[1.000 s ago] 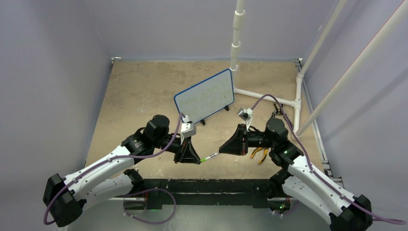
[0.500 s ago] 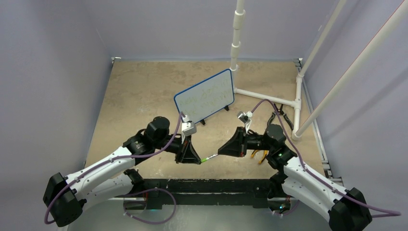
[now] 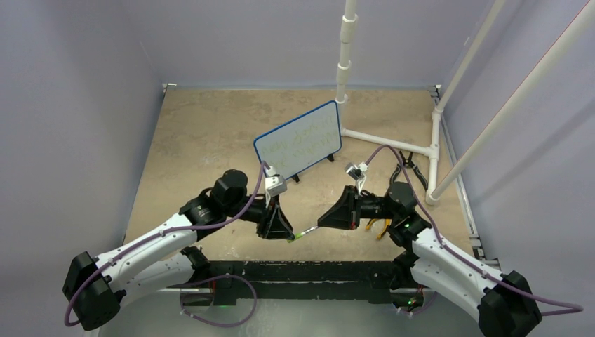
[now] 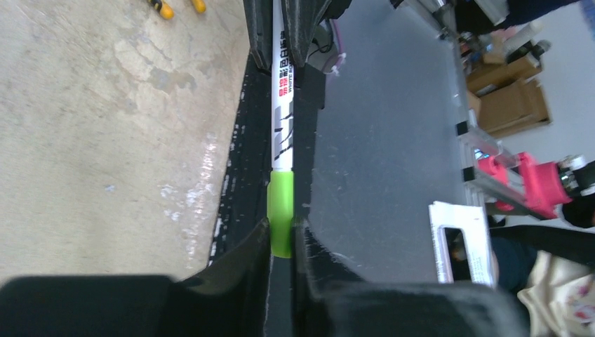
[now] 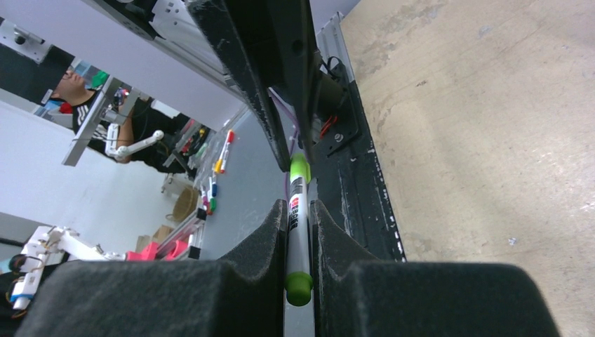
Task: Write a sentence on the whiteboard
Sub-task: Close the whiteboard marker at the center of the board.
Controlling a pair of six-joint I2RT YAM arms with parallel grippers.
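Blue-framed white rectangular whiteboard (image 3: 298,144) bearing a faint green sentence (image 3: 303,136) stands upper centre on the tan surface (image 3: 203,133). Below it, the right claw (image 3: 321,223) clamps a white marker (image 3: 306,230). The left claw (image 3: 288,236) narrowly flanks its green cap (image 4: 281,214); I cannot tell whether it grips.

Lavender walls (image 3: 84,70) enclose a tan tabletop (image 3: 203,126); white pipes (image 3: 345,63) rise behind.

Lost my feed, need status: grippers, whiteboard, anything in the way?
Right gripper shut on marker. Left gripper flanks green cap, grip unclear. Whiteboard standing, green sentence on it. No obstruction seen.
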